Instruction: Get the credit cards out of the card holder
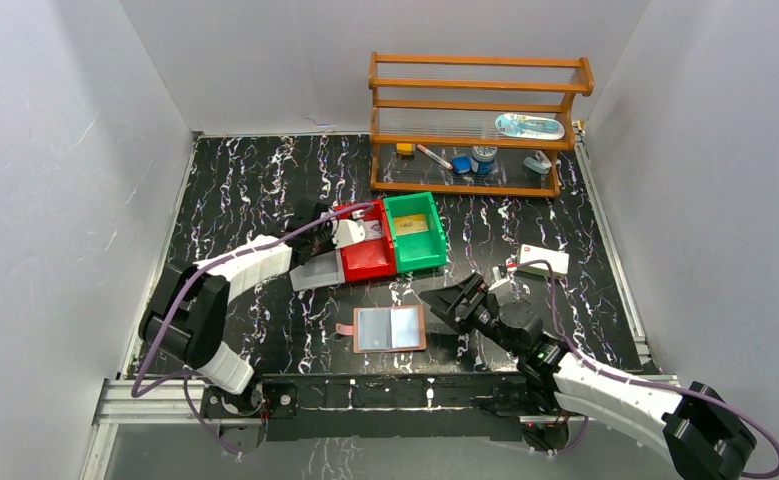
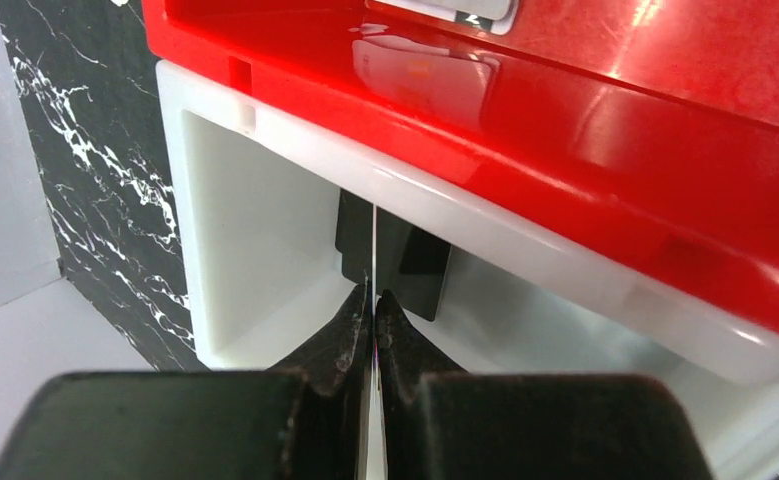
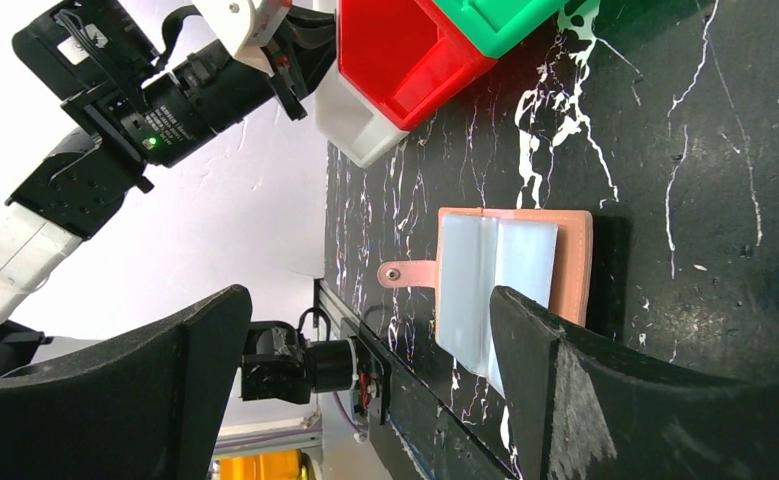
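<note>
The reddish-brown card holder (image 1: 390, 328) lies open and flat on the black table, its two pale grey-blue pockets up and its strap tab to the left. It also shows in the right wrist view (image 3: 510, 270). My right gripper (image 1: 447, 300) is open and empty just right of it, with its jaws wide apart (image 3: 365, 300). My left gripper (image 1: 341, 232) is at the left end of the red bin (image 1: 367, 256). It is shut (image 2: 373, 296) on a thin card (image 2: 375, 245) seen edge-on, held over a white bin (image 2: 255, 250) with a dark card (image 2: 410, 262) inside.
A green bin (image 1: 415, 232) adjoins the red bin and holds a yellowish card. A white card lies in the red bin (image 2: 565, 110). A white box with a red mark (image 1: 545, 262) lies at the right. A wooden shelf (image 1: 477, 120) with small items stands at the back.
</note>
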Controlling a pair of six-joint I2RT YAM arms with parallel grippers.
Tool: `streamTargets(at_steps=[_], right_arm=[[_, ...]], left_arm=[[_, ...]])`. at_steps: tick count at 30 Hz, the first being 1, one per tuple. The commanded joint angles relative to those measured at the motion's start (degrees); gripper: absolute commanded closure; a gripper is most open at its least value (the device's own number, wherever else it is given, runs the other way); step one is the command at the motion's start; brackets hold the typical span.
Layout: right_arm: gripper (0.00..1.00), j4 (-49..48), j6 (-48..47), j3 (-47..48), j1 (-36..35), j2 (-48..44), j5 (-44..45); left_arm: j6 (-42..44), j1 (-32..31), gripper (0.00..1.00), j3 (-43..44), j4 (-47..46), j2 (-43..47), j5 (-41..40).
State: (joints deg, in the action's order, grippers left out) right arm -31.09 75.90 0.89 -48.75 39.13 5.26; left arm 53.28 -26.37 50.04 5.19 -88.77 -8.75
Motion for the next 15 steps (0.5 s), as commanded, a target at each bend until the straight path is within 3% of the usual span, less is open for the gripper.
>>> streamTargets(at_steps=[1, 12, 15], right_arm=[[0.02, 0.57, 0.37, -0.36, 0.15, -1.72, 2.49], [0.02, 4.64, 1.19, 0.13, 0.19, -2.22, 3.12], [0.02, 5.23, 1.96, -0.07, 0.23, -2.26, 3.33]], left_arm=[[0.28, 0.26, 1.00, -0.27, -4.75, -0.13, -2.21], [-0.13, 0.46, 1.00, -2.11, -9.47, -4.56, -1.09], [-0.65, 0.53, 0.87, -2.83, -10.58, -4.97, -0.70]])
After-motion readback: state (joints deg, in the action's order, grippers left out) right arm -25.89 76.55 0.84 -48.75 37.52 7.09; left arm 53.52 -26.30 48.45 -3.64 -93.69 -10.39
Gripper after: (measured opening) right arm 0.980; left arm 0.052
